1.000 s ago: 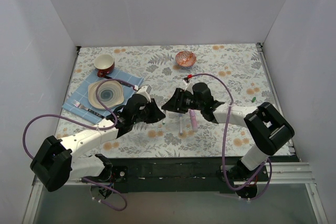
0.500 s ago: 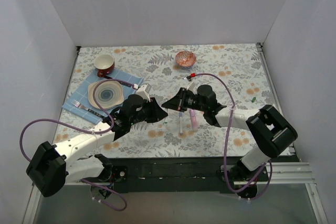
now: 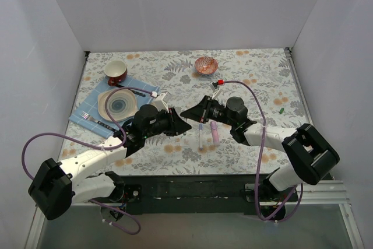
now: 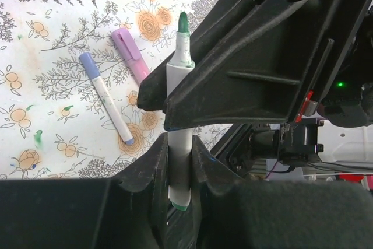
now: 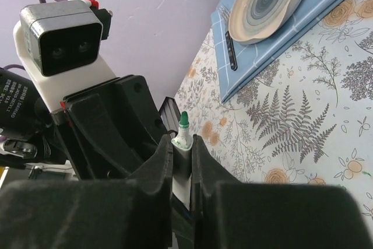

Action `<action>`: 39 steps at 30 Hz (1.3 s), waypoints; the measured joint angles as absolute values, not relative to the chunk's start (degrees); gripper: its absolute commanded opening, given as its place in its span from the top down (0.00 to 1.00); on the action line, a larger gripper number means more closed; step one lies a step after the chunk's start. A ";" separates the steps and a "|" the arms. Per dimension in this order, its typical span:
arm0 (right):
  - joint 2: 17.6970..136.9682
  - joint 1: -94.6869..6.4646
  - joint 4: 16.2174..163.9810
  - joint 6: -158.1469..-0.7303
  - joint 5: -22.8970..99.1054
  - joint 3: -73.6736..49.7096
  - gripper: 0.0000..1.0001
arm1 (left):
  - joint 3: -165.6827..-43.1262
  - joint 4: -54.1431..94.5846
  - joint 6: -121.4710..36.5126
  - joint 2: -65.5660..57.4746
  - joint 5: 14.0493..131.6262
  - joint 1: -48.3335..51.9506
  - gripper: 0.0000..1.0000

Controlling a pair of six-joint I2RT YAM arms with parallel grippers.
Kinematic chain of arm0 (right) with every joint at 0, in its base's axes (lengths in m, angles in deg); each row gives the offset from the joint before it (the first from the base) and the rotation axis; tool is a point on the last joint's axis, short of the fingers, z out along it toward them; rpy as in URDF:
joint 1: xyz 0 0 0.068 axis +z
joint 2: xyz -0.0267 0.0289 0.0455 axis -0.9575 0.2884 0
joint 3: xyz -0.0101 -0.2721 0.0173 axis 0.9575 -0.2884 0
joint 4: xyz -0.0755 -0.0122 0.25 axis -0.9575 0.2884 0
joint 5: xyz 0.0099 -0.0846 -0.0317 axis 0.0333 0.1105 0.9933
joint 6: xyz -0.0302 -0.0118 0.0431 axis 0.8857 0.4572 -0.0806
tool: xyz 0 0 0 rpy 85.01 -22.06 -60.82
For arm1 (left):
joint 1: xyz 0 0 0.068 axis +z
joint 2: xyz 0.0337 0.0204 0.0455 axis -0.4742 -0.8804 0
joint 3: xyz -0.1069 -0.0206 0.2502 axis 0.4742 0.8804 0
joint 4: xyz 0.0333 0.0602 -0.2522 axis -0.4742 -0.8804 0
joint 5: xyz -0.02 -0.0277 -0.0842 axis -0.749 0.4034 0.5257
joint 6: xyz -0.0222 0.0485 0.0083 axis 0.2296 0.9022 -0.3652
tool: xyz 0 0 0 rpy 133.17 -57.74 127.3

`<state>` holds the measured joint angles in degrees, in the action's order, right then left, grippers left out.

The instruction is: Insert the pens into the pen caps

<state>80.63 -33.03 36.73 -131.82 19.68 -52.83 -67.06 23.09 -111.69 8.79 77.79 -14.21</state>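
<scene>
Jaws of the left gripper (image 4: 178, 150) are clamped on the lower barrel of the green-tipped white pen (image 4: 181, 74). I read the right gripper (image 5: 182, 144) as closed on the same pen nearer its tip, holding it above the surface (image 3: 256, 68). The pink marker (image 4: 130, 55) and purple-ended white pen (image 4: 108, 102) lie side by side below. A green cap (image 3: 281, 110) lies well apart, toward the right edge.

The green-tipped pen (image 4: 179, 68) is half hidden behind the right gripper (image 4: 175, 106).
</scene>
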 measured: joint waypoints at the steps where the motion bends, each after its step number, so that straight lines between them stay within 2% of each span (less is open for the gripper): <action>1: 80.15 -33.03 37.15 -131.74 19.79 -52.92 0.54 | -66.96 23.31 -111.56 8.84 77.96 -14.26 1.00; 3: 78.69 -33.08 39.31 -130.45 19.86 -52.81 0.47 | -66.78 23.75 -111.15 8.99 77.92 -14.39 1.00; 4: 77.46 -33.21 41.21 -129.53 19.92 -52.70 0.40 | -66.76 23.70 -110.62 9.10 77.57 -14.39 1.00; 5: 76.17 -33.40 43.66 -128.17 19.99 -52.20 0.37 | -66.74 23.70 -109.99 9.25 77.20 -14.39 1.00; 10: 69.24 -36.53 57.76 -120.04 24.77 -47.65 0.34 | -67.26 21.34 -105.38 10.96 73.55 -14.21 1.00; 14: 63.80 -40.94 71.40 -112.63 33.63 -44.87 0.33 | -71.24 17.14 -98.99 11.35 71.34 -13.89 1.00; 17: 63.56 -47.83 81.38 -107.08 42.65 -41.53 0.33 | -75.30 14.76 -94.56 11.24 71.84 -13.73 1.00; 20: 64.81 -59.15 86.96 -102.73 49.45 -40.90 0.34 | -78.28 13.58 -90.80 11.05 74.20 -13.73 1.00; 26: 76.91 -78.65 94.80 -99.78 55.07 -37.92 0.44 | -78.32 10.24 -87.28 11.70 76.19 -13.76 1.00; 32: 93.02 -87.50 101.82 -100.02 54.50 -31.35 0.51 | -77.49 7.77 -85.27 15.96 73.55 -13.76 1.00; 39: 94.84 -89.34 102.78 -99.48 55.61 -29.73 0.52 | -77.49 6.08 -84.66 16.40 70.23 -13.76 1.00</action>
